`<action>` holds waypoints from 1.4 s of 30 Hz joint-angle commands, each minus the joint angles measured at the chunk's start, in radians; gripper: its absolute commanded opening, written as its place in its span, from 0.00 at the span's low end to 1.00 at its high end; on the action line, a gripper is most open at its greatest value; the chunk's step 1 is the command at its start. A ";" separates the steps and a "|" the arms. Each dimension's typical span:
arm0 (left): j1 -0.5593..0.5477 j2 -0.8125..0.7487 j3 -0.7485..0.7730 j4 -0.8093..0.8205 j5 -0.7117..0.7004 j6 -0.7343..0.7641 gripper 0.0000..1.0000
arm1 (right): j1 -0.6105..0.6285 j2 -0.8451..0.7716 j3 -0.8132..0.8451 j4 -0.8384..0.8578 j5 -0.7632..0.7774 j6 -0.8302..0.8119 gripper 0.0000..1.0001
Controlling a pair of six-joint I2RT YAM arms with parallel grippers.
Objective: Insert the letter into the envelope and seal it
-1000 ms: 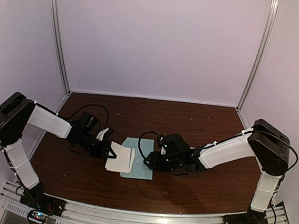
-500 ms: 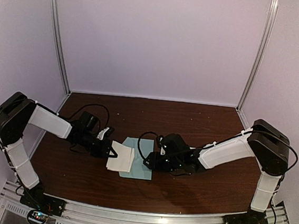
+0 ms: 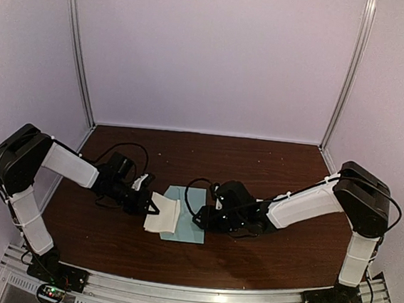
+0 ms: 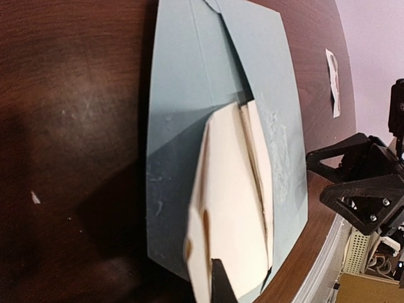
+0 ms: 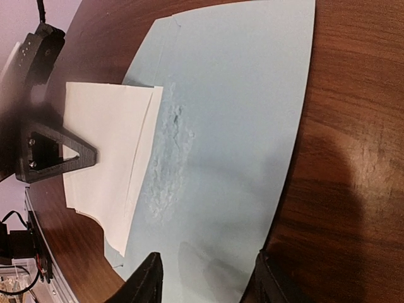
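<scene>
Almost nothing moved at centre frame. The left gripper [image 3: 152,206] pinches the letter [image 3: 163,217] on the envelope [image 5: 240,126], and the jaws of the right gripper [image 5: 205,268] stay spread. Insertion is probably still pending.

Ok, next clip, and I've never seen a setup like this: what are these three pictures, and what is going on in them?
Two robot arms are bolted at the near edge of a brown table. The wide picture looks down from above and behind them. The other two come from a small camera on each wrist, so each shows its own fingers up close. A light blue envelope lies flat on the table. The left gripper is shut on a folded cream letter, which it holds over the envelope. The right gripper is open, its two fingers standing over the envelope's edge. Whether it presses the envelope down cannot be told.
</scene>
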 commanded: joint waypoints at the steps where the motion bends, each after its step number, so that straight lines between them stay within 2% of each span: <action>1: -0.013 0.024 0.020 0.045 0.035 -0.008 0.00 | 0.017 0.025 0.030 0.009 -0.028 0.004 0.49; 42: -0.117 -0.007 0.043 0.171 -0.056 -0.127 0.00 | 0.025 0.008 0.030 0.030 -0.036 0.030 0.47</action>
